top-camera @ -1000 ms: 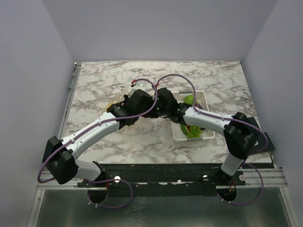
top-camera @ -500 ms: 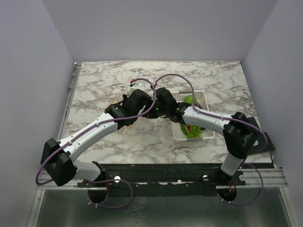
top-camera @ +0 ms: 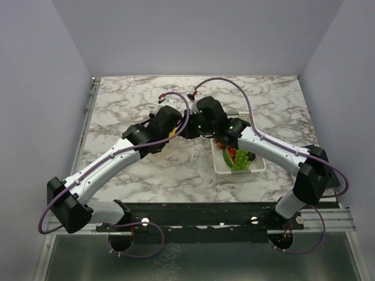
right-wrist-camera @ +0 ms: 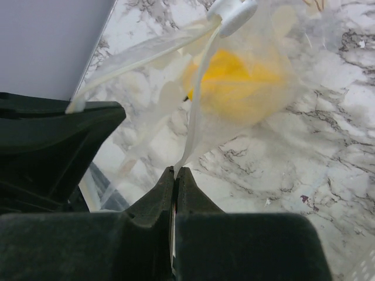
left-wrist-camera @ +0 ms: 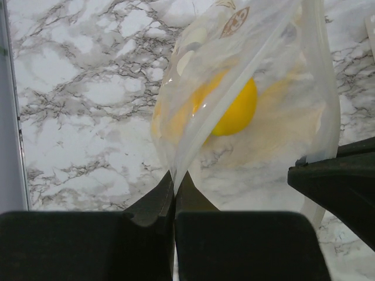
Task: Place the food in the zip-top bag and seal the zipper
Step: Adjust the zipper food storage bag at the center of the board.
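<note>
Zip-top bag (left-wrist-camera: 263,70): your left wrist view cuts off its top; overhead, left arm (top-camera: 111,161) and right arm (top-camera: 275,149) hide it.
Yellow food (left-wrist-camera: 237,108): blurred through plastic.
Basket (top-camera: 259,165): left side under right arm; contents too small for you to sort.

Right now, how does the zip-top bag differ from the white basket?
The zip-top bag is clear, soft and crinkled; the white basket is opaque and stiff. The bag is pinched by the left gripper and the right gripper, both shut; the basket rests on the table, unheld. The bag shows one yellow piece; the basket holds several, green and red. Both contain toy food.
</note>
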Robot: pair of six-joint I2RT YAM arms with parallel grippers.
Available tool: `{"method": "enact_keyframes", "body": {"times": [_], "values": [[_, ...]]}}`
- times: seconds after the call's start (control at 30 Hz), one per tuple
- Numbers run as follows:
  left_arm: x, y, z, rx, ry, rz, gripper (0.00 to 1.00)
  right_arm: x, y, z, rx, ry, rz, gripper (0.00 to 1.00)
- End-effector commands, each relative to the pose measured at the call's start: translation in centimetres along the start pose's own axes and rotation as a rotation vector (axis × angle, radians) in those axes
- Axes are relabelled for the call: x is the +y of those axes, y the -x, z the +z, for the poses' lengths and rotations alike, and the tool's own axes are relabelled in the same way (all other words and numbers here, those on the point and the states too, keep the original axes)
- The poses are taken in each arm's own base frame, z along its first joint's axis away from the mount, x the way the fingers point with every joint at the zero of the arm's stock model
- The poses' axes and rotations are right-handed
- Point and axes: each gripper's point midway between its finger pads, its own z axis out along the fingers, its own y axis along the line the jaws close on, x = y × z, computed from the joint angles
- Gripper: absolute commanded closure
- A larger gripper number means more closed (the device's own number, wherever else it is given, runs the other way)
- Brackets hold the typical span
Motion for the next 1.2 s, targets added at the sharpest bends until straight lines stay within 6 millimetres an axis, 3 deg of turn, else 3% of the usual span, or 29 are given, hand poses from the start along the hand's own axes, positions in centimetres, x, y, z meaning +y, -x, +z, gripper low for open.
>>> {"method": "enact_keyframes", "body": {"times": [0.0, 0.27, 0.47, 0.63, 0.97, 1.07, 1.17], "values": [[-0.5, -0.6, -2.1, 0.052, -0.096, 0.014, 1.0, 1.8, 0.9, -2.7, 0.028, 0.04, -0.089, 0.99], [-1.3, -1.3, -3.9, 0.111, -0.195, 0.046, 1.0, 3.3, 2.2, -6.3, 0.049, 0.063, -0.165, 0.99], [-1.4, 0.3, -6.3, 0.077, -0.277, 0.018, 1.0, 4.1, 3.4, -8.4, 0.027, 0.068, -0.195, 0.99], [-1.9, 0.4, -6.7, 0.073, -0.315, 0.015, 0.98, 2.3, 2.4, -7.5, 0.041, 0.008, -0.193, 0.99], [-3.1, -3.9, -2.1, 0.134, -0.244, 0.032, 0.99, -2.7, -2.6, -3.8, 0.137, -0.102, -0.133, 0.99], [-2.8, -4.0, -1.4, 0.132, -0.207, 0.027, 0.99, -2.8, -2.7, -3.6, 0.145, -0.104, -0.13, 0.99], [-2.2, -2.8, -1.7, 0.09, -0.184, 0.01, 0.99, -2.3, -1.9, -3.9, 0.12, -0.099, -0.134, 0.99]]}}
